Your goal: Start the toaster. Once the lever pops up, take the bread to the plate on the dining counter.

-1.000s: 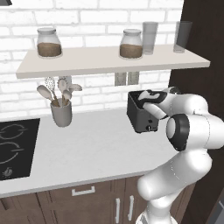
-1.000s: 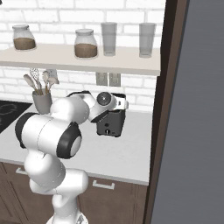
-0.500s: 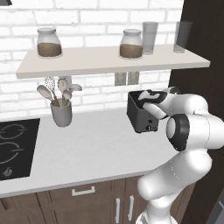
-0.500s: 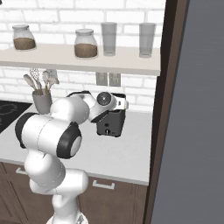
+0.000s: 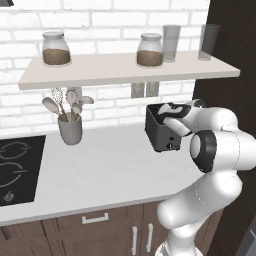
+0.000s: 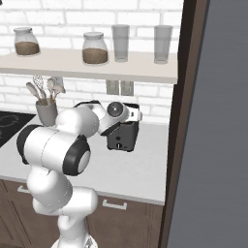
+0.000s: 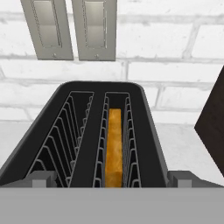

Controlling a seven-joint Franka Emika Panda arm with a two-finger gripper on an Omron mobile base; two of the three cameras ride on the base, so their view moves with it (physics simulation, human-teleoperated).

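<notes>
White brick backs a pale worktop [image 5: 100, 170]; from the left base view the arm's wrist hides much of the toaster [image 5: 159, 131]. From the right, its narrow face shows, lever too small to make out. From the hand, bread [image 7: 114, 148] sits deep in the right slot; gripper [image 7: 113, 178] tips spread wide, empty.

Bright, even rendered light throughout, no clear source. Soft shadow under shelf [image 5: 125, 70] on brick wall [image 5: 100, 100]; faint shade beside toaster [image 5: 161, 131] on worktop [image 5: 100, 170]. No glare, no motion blur. Base views slightly soft, low-res. Hand view sharp, slots dark inside, bread [image 7: 114, 148] glowing orange. No edge distortion.
</notes>
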